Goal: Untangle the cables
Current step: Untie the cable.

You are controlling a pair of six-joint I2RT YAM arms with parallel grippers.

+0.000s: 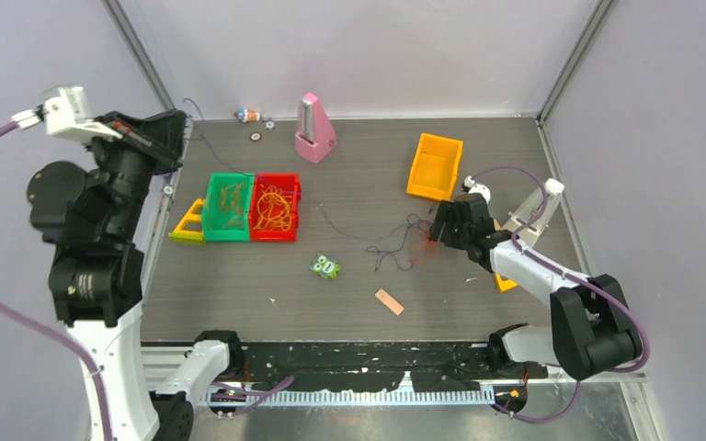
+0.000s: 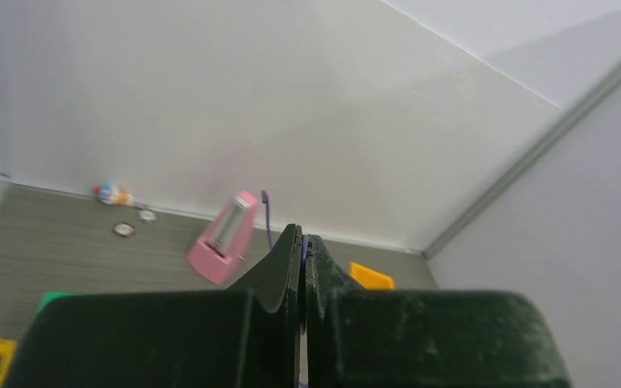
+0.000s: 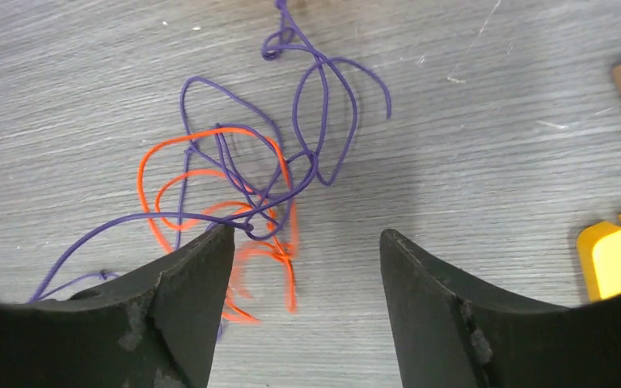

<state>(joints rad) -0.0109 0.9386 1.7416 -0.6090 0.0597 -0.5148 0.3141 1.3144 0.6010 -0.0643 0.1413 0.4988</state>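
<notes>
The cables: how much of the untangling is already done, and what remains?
Done: orange strands lie in the red bin, thin strands in the green bin. In hand: the shut left tool pinches a purple strand; the open right tool hovers over the purple-and-orange tangle. Left: separating that tangle.

Even, bright light with soft shadows; the left wrist view is blurred, the others sharp.
</notes>
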